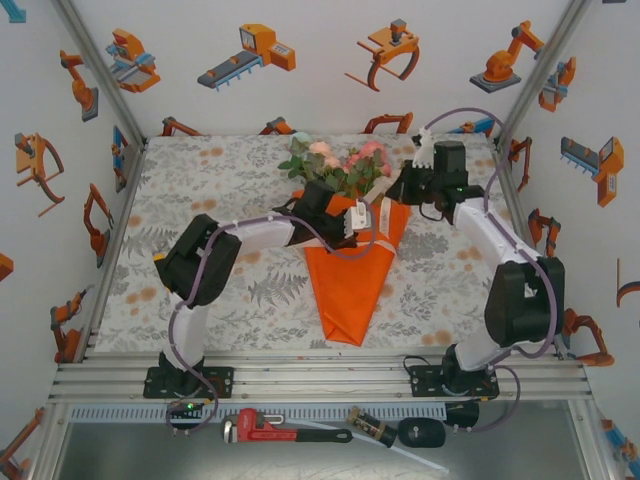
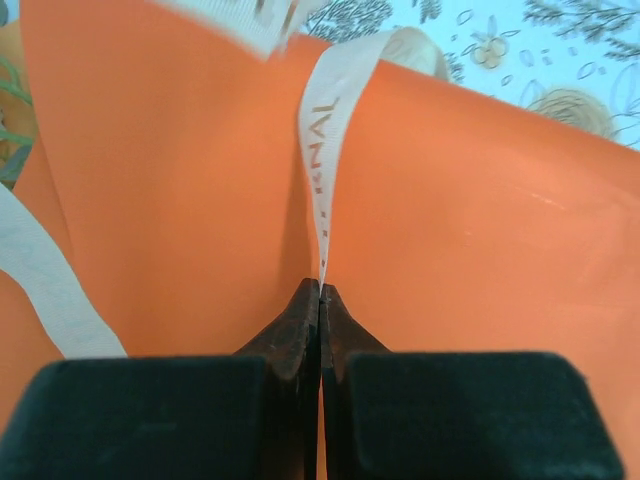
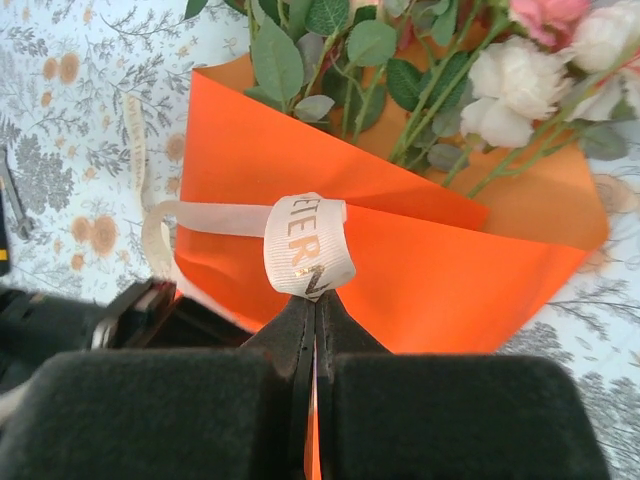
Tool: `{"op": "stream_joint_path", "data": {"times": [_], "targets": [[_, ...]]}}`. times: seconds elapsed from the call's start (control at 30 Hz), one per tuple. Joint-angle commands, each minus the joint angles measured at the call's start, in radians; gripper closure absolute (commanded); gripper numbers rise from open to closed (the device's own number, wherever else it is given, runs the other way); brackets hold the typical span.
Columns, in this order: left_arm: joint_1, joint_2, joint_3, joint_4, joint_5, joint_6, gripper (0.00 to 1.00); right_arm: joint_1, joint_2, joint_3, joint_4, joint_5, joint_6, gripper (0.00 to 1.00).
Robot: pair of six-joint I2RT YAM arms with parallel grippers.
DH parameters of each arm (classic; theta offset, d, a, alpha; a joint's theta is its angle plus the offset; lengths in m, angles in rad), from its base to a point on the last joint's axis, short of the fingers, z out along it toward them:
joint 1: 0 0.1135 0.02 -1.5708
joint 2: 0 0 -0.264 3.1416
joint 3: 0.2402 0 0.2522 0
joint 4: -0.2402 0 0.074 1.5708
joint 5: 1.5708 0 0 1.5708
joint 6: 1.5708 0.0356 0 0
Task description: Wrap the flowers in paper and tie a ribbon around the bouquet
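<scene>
Floral tablecloth under orange paper, robot-stickered white walls around.

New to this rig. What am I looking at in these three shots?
Two robot arms, bolted side by side. The wide shot looks down from above and behind them; each close-up comes from a wrist camera, black fingers at the bottom. On the floral tablecloth lies the bouquet: flowers in an orange paper cone. The left gripper is shut on the ribbon; the right gripper is shut on a loop of it.
</scene>
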Motion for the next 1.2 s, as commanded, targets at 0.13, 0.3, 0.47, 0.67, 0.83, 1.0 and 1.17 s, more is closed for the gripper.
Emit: {"op": "stream_joint_path", "data": {"times": [0.13,0.3,0.47,0.67,0.83,1.0,1.17], "targets": [[-0.063,-0.095,-0.027,-0.073,-0.066,0.106,0.95,0.052,0.086,0.01,0.084,0.003,0.059,1.0],[-0.064,-0.113,-0.037,-0.044,-0.072,0.1,0.96,0.061,0.094,0.01,0.048,-0.017,0.044,1.0],[-0.058,-0.132,-0.064,0.063,-0.09,0.062,0.96,0.06,0.089,0.038,-0.128,-0.11,-0.035,1.0],[-0.043,-0.147,-0.102,0.185,-0.089,0.003,0.96,0.061,0.084,0.065,-0.43,-0.124,-0.112,1.0],[-0.04,-0.14,-0.101,0.199,-0.074,-0.017,0.96,0.061,0.094,0.117,-0.507,-0.108,-0.115,0.74],[-0.038,-0.128,-0.104,0.213,-0.084,-0.031,0.96,0.058,0.041,0.139,-0.503,-0.028,-0.104,0.67],[-0.038,-0.116,-0.1,0.231,-0.084,-0.047,0.96,0.057,-0.006,0.11,-0.505,0.052,-0.083,0.66]]}}
